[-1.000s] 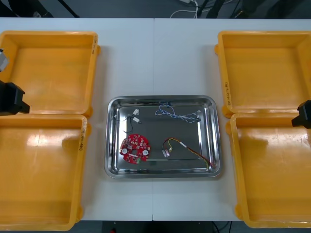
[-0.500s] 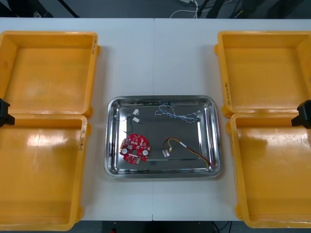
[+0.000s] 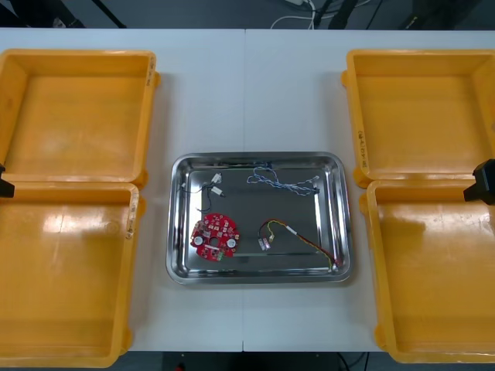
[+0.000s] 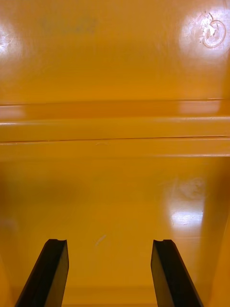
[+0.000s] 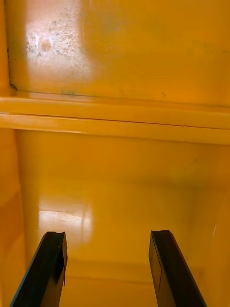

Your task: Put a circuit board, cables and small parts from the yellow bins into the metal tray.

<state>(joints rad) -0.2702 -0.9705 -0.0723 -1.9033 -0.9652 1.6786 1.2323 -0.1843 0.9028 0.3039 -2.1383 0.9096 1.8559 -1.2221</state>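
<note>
The metal tray (image 3: 338,202) lies at the table's middle. In it are a round red circuit board (image 3: 215,235), a twisted blue and white cable (image 3: 277,182), a red and yellow cable (image 3: 298,236) and a black cable (image 3: 203,185) with a small metal part (image 3: 216,179). My left arm (image 3: 4,184) shows as a black bit at the left edge, over the rims of the two left yellow bins. Its gripper (image 5: 106,268) is open above bare orange bin floor. My right arm (image 3: 484,182) sits at the right edge, its gripper (image 4: 111,273) open over bare bin floor.
Two yellow bins stand at each side: far left (image 3: 77,116), near left (image 3: 66,274), far right (image 3: 421,112), near right (image 3: 433,270). Their floors are bare. White table (image 3: 247,93) lies between the bins and around the tray.
My left arm has drawn back toward the left edge of the front view, from well over the left bins to a sliver. The right arm and tray contents have not moved.
</note>
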